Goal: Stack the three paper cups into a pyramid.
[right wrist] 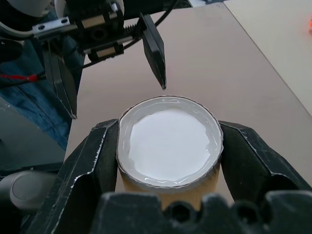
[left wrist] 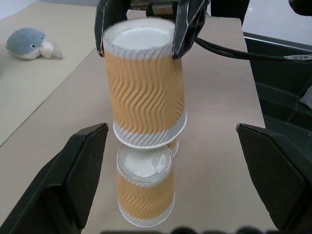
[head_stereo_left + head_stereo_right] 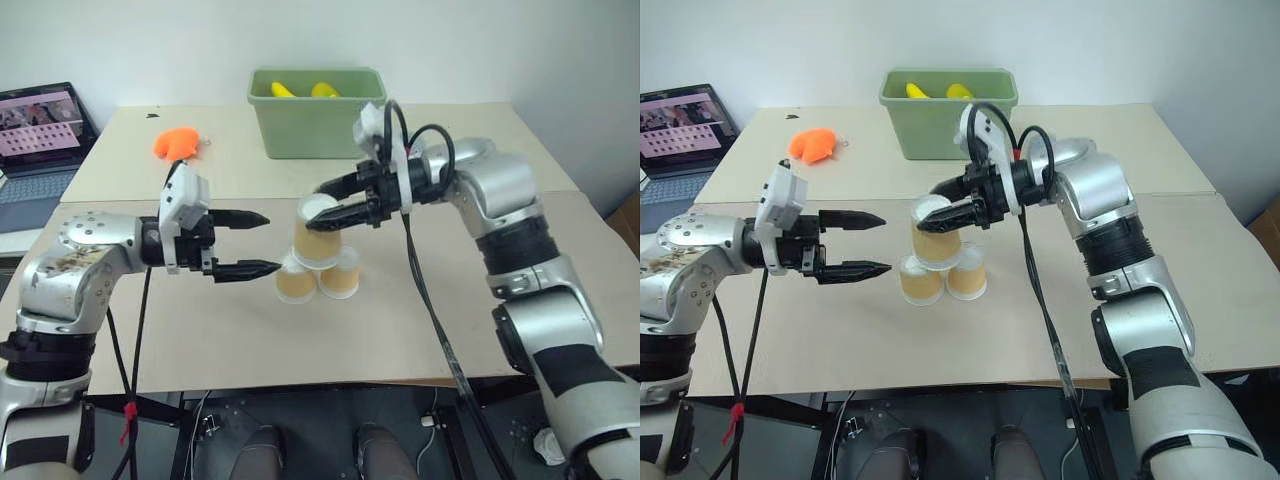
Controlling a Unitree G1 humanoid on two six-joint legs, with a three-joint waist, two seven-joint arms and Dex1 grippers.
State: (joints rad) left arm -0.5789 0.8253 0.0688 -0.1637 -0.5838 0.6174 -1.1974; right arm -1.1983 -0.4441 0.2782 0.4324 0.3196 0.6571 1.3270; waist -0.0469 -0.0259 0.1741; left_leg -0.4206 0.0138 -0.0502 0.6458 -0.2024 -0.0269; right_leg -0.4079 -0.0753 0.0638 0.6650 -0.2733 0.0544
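On the pale tan table (image 3: 420,320), we have two small tan paper cups (image 3: 318,280) side by side, our right gripper (image 3: 352,203) squeezes the third tan cup (image 3: 318,236) just above them, our left gripper (image 3: 250,243) waits wide apart; only lowering the cup and letting go are left.

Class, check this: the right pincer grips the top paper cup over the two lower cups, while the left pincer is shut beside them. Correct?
Not quite. The left pincer is open, as the left eye view shows; the right pincer does grip the top cup over the two lower cups.
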